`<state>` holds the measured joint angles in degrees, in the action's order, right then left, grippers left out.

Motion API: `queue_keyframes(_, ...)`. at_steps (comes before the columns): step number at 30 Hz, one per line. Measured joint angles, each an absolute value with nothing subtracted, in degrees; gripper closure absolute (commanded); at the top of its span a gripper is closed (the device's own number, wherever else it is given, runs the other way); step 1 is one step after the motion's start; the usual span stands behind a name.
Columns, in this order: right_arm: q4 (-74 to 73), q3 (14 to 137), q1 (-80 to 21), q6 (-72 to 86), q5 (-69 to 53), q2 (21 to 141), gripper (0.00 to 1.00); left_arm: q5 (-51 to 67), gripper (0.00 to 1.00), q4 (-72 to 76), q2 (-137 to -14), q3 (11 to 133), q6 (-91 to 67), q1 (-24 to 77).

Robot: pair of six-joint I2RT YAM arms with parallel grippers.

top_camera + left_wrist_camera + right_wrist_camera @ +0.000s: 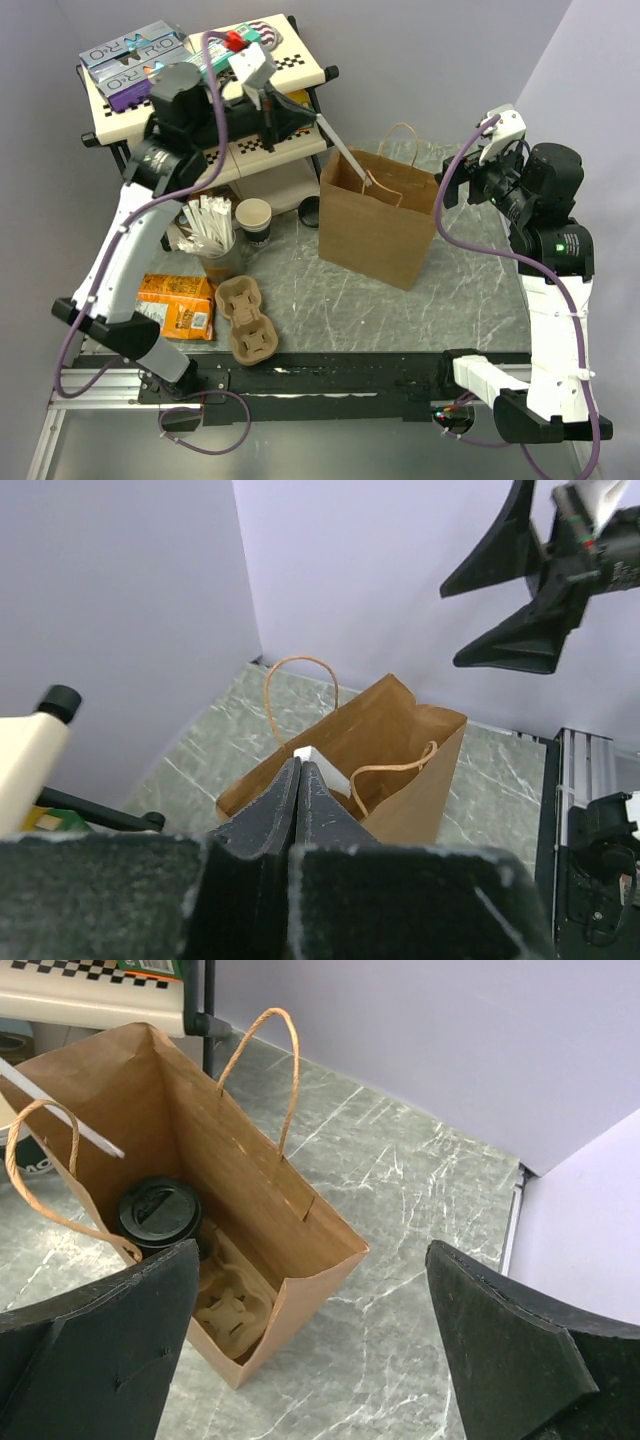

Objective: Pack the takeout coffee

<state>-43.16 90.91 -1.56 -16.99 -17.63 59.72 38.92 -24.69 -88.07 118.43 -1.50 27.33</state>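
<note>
A brown paper bag [375, 225] stands open in the middle of the table. In the right wrist view the takeout coffee [160, 1212], seen by its round black lid, sits inside the bag [250, 1180] in a pulp carrier [228, 1310]. My left gripper [322, 122] hovers above the bag's left rim, shut on a long white stick [350, 158] that slants down into the bag. The left wrist view shows its jaws [298, 763] pressed together on the stick [318, 760]. At the bag's right, higher up, my right gripper [462, 165] [312, 1250] stands wide open with nothing in it.
An open paper cup [253, 220] and a loose black lid [310, 210] stand left of the bag. A cup of white sticks [210, 235], a second pulp carrier [248, 318] and an orange packet [180, 305] lie nearer. A small shelf table [200, 90] stands behind.
</note>
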Motion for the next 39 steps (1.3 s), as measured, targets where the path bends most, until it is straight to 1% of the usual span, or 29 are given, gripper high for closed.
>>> queue_keyframes(1,-43.2,90.9,-1.6,-16.9,-17.5,59.7,0.00,38.4,0.99,-24.7,-88.9,118.4,-1.5,27.8)
queue_keyframes(2,-43.2,90.9,-1.6,-16.9,-17.4,59.7,0.00,38.0,0.96,-24.7,-89.7,118.5,-1.5,28.1)
queue_keyframes(3,-43.2,90.9,-1.6,-16.9,-17.4,59.7,0.00,37.6,0.71,-24.7,-90.6,118.5,-1.6,28.2)
queue_keyframes(4,-43.2,90.9,-1.6,-16.8,-17.4,59.7,0.00,37.2,0.55,-24.7,-91.5,118.5,-1.6,28.2)
queue_keyframes(5,-43.2,90.9,-1.6,-16.8,-17.4,59.7,0.00,36.9,0.42,-24.7,-92.5,118.5,-1.8,28.2)
queue_keyframes(6,-43.2,90.9,-1.6,-16.8,-17.4,59.7,0.00,36.5,0.21,-24.7,-93.1,118.5,-1.6,28.2)
queue_keyframes(8,-43.3,91.0,-1.6,-16.8,-17.4,59.7,0.00,35.6,0.01,-24.7,-94.3,118.6,-2.3,28.2)
queue_keyframes(15,-46.0,96.3,-1.6,-15.6,-17.0,61.1,0.00,30.4,0.00,-23.9,-94.0,120.0,2.2,28.3)
queue_keyframes(23,-45.4,103.4,-1.7,-9.5,-3.7,63.4,0.00,21.2,0.01,-23.0,-89.0,119.9,7.0,26.0)
queue_keyframes(30,-42.5,102.6,-1.7,-9.5,0.9,62.1,0.00,15.9,0.01,-23.2,-87.0,119.9,8.0,18.6)
queue_keyframes(39,-37.2,99.4,-1.7,-12.5,0.8,59.3,0.00,9.5,0.01,-23.4,-86.8,122.8,10.9,15.1)
